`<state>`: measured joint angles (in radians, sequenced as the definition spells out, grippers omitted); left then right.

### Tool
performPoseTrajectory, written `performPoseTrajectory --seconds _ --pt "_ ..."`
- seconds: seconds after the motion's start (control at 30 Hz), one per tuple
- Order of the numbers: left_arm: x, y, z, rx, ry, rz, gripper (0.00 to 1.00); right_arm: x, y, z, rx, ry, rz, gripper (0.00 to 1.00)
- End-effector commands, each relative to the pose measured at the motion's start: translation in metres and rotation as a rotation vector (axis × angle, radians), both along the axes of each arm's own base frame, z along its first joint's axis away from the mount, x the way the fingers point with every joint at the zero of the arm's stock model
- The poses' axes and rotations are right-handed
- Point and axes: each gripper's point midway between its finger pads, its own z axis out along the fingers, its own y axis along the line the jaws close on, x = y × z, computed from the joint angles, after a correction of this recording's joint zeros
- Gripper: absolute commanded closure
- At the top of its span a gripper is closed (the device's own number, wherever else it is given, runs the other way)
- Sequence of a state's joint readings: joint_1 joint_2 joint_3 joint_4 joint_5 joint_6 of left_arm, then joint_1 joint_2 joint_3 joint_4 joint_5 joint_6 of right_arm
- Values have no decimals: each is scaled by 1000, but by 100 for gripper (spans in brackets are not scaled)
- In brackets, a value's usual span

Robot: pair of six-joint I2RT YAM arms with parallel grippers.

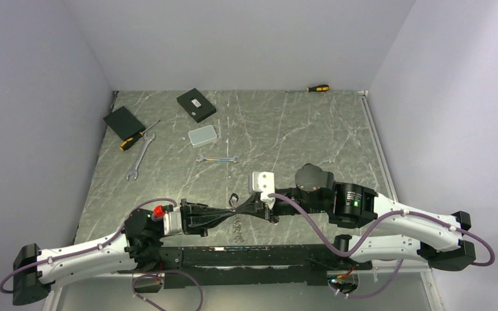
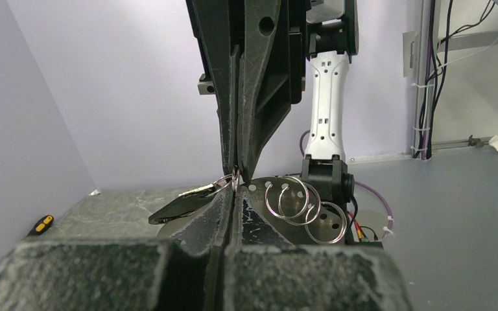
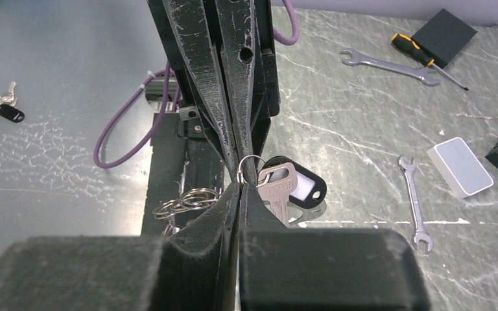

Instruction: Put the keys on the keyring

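My left gripper [image 1: 229,211] and right gripper [image 1: 242,207] meet tip to tip above the table's near middle. Both are shut on one small silver split ring [image 3: 253,167], which also shows in the left wrist view [image 2: 233,179]. A silver key [image 3: 279,193] and a black tag with a white label [image 3: 306,188] hang from that ring. The tag also shows in the left wrist view [image 2: 175,208]. The keyring, a chain of linked silver rings [image 3: 185,201], hangs in the air from the gripper tips. It also shows in the left wrist view [image 2: 298,204] and the top view [image 1: 238,228].
A small wrench [image 1: 217,159], a larger wrench [image 1: 139,155], a yellow-and-black screwdriver [image 1: 136,137], two black boxes [image 1: 196,104] and a white box [image 1: 202,135] lie farther back. Another screwdriver [image 1: 318,88] is at the far edge. Off the table lies a separate key bunch [image 3: 0,111].
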<state>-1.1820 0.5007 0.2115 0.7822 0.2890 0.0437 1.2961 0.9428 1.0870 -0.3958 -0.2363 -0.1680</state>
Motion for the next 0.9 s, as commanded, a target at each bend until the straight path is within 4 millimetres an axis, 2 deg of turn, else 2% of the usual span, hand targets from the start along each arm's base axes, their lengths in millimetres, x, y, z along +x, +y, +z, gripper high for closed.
performPoseTrajectory --seconds 0.0,0.27,0.33,0.53,0.87 --pt "-5 9 23 -87 -38 -3 100 -1 4 10 39 -13 9 100" --pt "4 9 18 -65 -9 41 100 0 4 8 35 -34 15 100" --pt "7 9 16 -52 1 53 94 3 2 7 32 -40 0 100" --pt "9 8 7 -1 18 63 89 9 -1 2 30 -58 -34 100" --pt "10 12 -4 56 51 77 79 18 -7 6 62 -81 -92 100"
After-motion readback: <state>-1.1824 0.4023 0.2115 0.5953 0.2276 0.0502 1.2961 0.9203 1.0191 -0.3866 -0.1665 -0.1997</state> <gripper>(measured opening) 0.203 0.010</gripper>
